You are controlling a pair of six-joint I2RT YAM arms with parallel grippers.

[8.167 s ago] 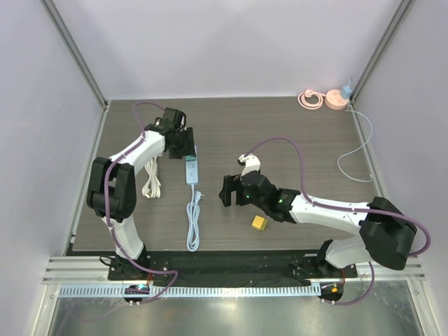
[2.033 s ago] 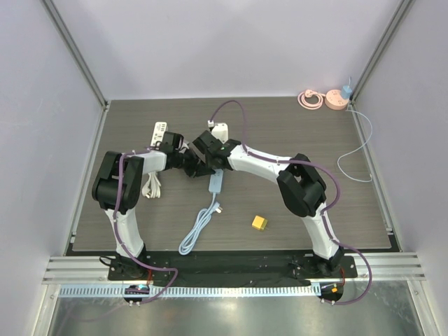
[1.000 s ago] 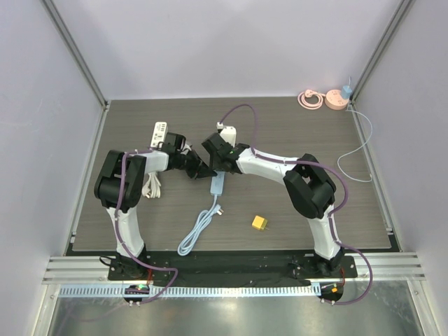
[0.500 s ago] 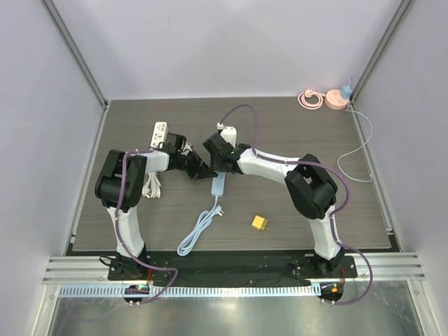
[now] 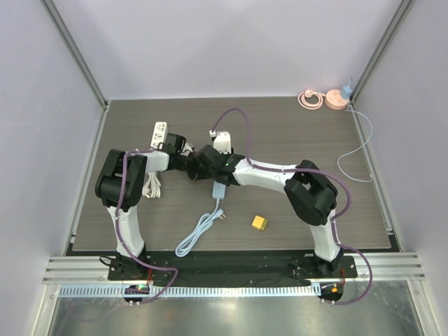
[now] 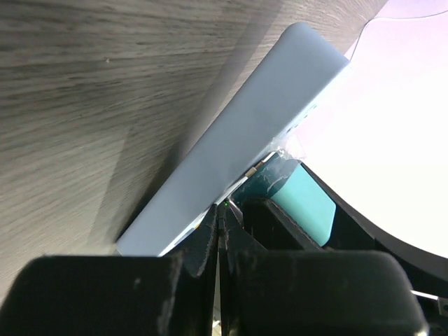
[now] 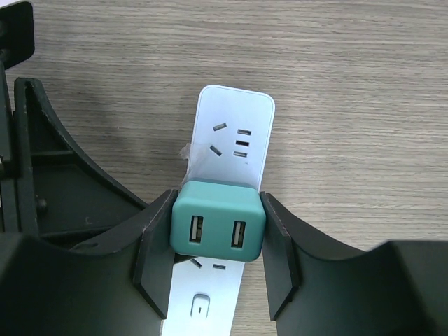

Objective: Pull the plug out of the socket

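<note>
While the right gripper (image 7: 218, 234) stands clamped on the teal plug (image 7: 218, 222), squeezing it from both sides, I see the plug sitting on the socket strip (image 7: 234, 126), its prongs hidden underneath. The left gripper (image 6: 218, 238) has its jaws pressed together at the strip's long edge; I can't tell whether they touch it. From above, both grippers merge into one dark tangle. The plug is a rounded matte block with two USB slots. The strip is smooth pale plastic on a woodgrain table (image 7: 350, 70).
</note>
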